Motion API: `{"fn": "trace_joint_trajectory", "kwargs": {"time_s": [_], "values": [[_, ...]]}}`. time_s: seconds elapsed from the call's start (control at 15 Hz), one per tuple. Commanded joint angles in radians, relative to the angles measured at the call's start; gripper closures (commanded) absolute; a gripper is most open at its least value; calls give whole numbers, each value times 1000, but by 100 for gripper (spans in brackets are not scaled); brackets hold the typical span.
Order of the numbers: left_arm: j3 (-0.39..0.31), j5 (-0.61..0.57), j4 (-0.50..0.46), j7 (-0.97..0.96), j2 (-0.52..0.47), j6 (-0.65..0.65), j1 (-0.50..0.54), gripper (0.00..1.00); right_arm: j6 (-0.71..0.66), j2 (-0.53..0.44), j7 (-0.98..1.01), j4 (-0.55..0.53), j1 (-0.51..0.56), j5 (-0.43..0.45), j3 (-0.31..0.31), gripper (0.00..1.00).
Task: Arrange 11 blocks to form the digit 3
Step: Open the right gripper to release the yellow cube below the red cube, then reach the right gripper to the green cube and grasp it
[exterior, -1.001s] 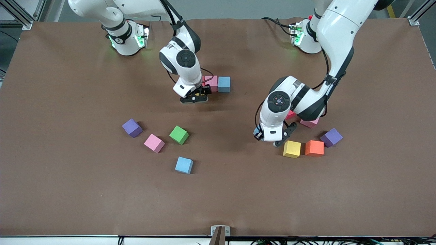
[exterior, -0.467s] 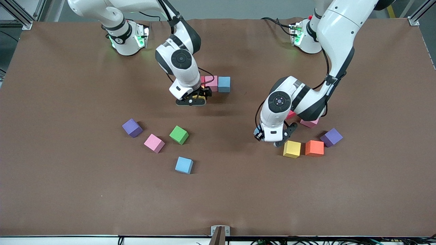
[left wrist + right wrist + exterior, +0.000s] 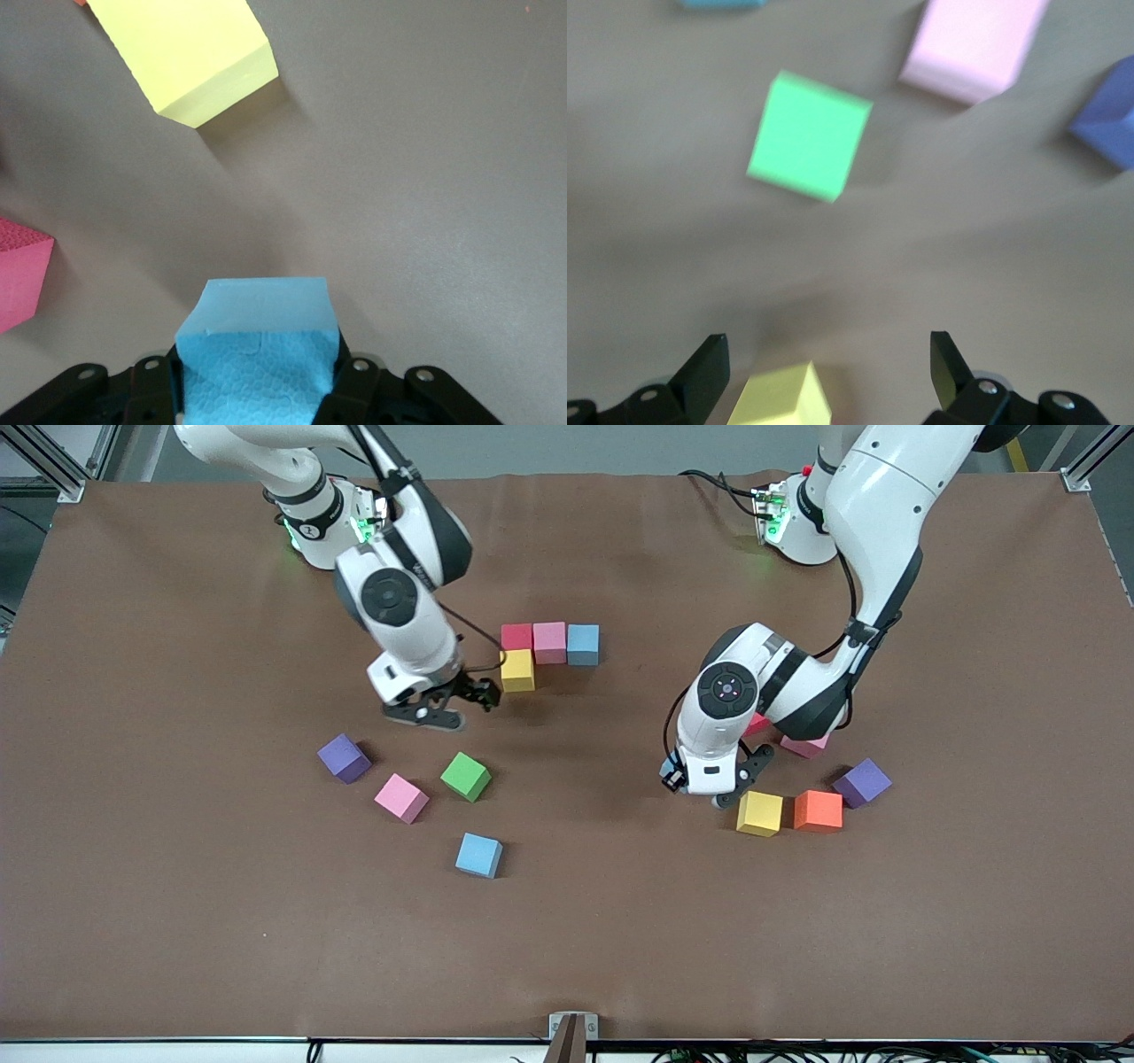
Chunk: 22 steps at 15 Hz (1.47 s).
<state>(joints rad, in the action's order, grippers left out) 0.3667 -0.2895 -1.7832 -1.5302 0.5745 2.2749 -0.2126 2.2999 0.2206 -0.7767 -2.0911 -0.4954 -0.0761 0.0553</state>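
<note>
Left gripper (image 3: 257, 390) grasps a light blue cube (image 3: 257, 354) — set it squarely. Right gripper (image 3: 440, 707), released beside the placed yellow cube (image 3: 517, 670) — centre over the green cube (image 3: 466, 776) first.

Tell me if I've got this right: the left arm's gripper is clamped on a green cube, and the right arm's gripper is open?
Not quite. The left gripper is shut on a light blue cube, as the left wrist view shows. The green cube lies loose on the table. The right gripper is indeed open.

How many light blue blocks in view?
3: row-end block; loose block nearest the front camera; held block in the left tool. More may hide under the left arm.
</note>
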Motion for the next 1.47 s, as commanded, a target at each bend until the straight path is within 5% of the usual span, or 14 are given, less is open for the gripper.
{"fn": "trace_joint_trajectory", "kwargs": {"time_s": [0.0,0.47,1.4], "values": [[3,18,11,2,-7,-20,-1,55,-5,-20,-7,-6,86,13,18,0],[3,18,11,5,-9,-23,2,55,-172,222,-251,344,72,48,18,0],[1,18,11,12,-4,-23,9,55,19,411,-406,393,52,217,18,0]]}}
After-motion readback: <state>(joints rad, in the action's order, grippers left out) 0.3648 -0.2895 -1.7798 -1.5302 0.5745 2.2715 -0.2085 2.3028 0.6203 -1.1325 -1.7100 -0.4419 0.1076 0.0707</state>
